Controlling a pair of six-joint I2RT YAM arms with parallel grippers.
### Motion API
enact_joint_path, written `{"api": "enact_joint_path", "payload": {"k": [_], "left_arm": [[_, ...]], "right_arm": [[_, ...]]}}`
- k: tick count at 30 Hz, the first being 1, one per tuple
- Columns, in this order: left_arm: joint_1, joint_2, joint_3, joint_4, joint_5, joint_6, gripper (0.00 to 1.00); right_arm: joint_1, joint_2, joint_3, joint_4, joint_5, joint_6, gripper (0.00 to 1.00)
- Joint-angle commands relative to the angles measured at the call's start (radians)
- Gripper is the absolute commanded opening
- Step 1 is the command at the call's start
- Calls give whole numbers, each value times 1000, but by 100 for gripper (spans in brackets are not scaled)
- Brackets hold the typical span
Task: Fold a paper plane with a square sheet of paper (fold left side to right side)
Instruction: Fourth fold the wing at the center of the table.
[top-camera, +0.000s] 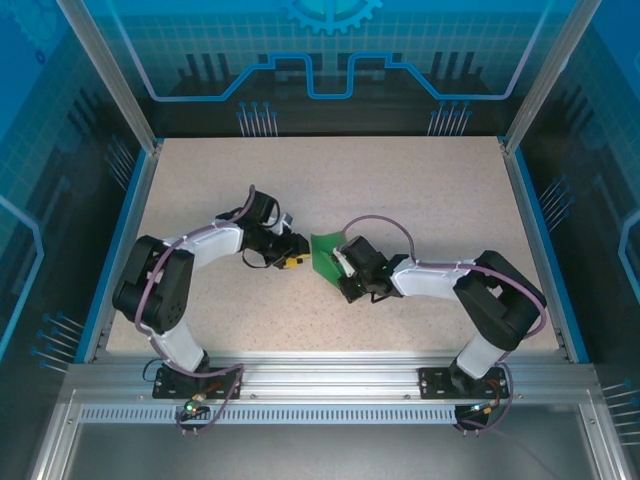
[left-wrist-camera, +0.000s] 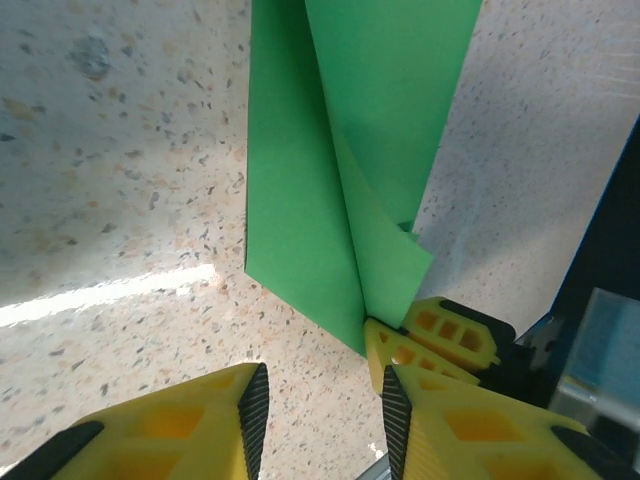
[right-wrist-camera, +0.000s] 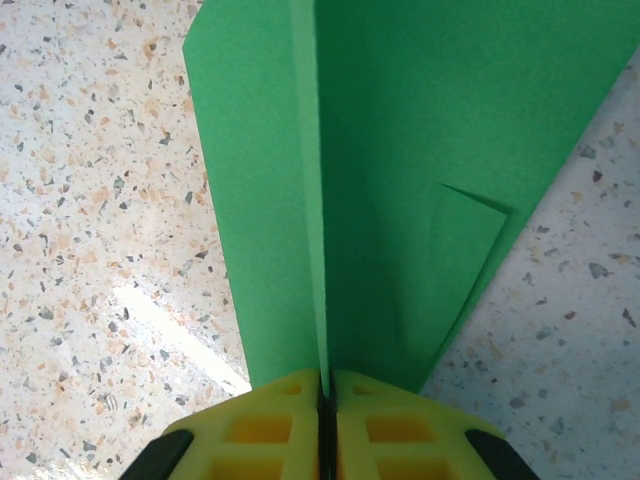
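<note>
Arms (top-camera: 215, 245) angle inward, right claw (right-wrist-camera: 322, 385) pinching the green paper (right-wrist-camera: 400, 150), left claw (left-wrist-camera: 320, 400) open beside it

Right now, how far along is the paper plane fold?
Partway. Done: the green sheet already carries a crease and overlapping layers. In hand: the right gripper is shut on its near edge, holding one flap raised. The left gripper is open next to it, gripping nothing. Left: the flap is not laid flat across, and no slim dart shape shows yet.
</note>
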Motion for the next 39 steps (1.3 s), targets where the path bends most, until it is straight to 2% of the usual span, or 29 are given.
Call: {"api": "enact_joint_path", "payload": {"k": [1, 23, 39], "left_arm": [[-35, 54, 10, 52, 38, -20, 38], [-88, 231, 135, 102, 14, -67, 39], [-99, 279, 176, 85, 7, -63, 45]], "right_arm": [[-12, -7, -29, -9, -30, 21, 11], [-22, -7, -40, -11, -29, 25, 10], [-23, 4, -35, -18, -24, 26, 12]]}}
